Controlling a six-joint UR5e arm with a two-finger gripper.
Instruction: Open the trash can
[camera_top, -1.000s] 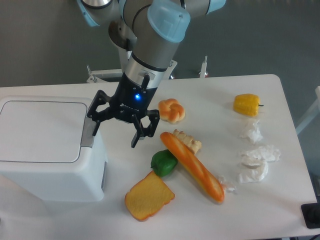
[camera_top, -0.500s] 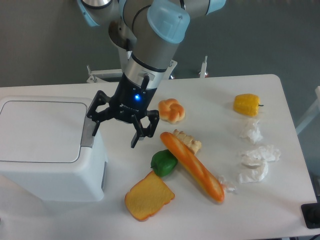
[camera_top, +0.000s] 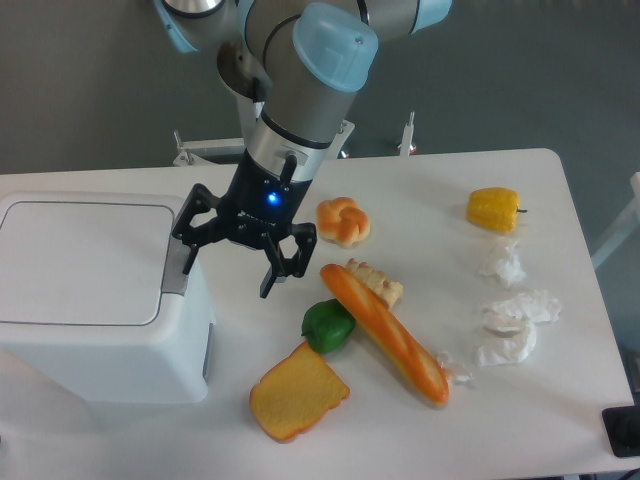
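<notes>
The trash can (camera_top: 95, 300) sits at the left end of the table (camera_top: 420, 190) with its flat lid down, so by my reckoning the opening has not begun. My gripper (camera_top: 228, 272) hangs with jaws spread apart and holding nothing, one finger over the grey push-button tab (camera_top: 176, 270) at the lid's right edge, the other out over bare table toward the green pepper (camera_top: 327, 325). What is left is the whole job: press that tab and let the lid come up.
</notes>
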